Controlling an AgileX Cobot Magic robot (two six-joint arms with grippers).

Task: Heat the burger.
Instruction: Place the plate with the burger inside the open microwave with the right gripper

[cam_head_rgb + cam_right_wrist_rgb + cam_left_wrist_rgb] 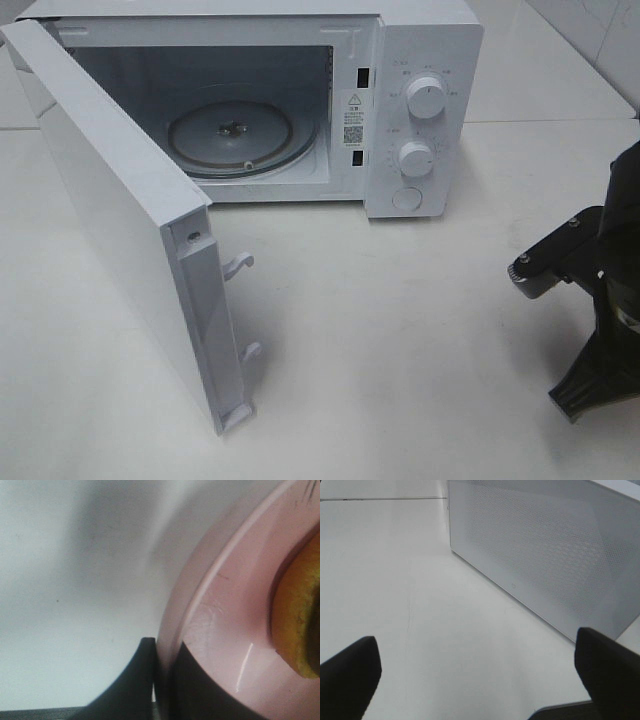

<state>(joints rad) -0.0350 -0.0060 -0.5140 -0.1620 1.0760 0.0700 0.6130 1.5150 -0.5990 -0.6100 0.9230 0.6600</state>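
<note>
The right gripper (pixel 162 655) is clamped tight on the rim of the pink plate (pixel 225 625). The burger (pixel 297 615) sits on that plate, though only what seems to be its bun edge shows in this close, blurred view. The left gripper (pixel 476 650) gapes wide and empty above the table (pixel 420 605), facing the microwave's open door (pixel 545 555).

Black arm (pixel 612 250), grey screwed bracket (pixel 537 277), black tool fingers (pixel 350 675)
</note>
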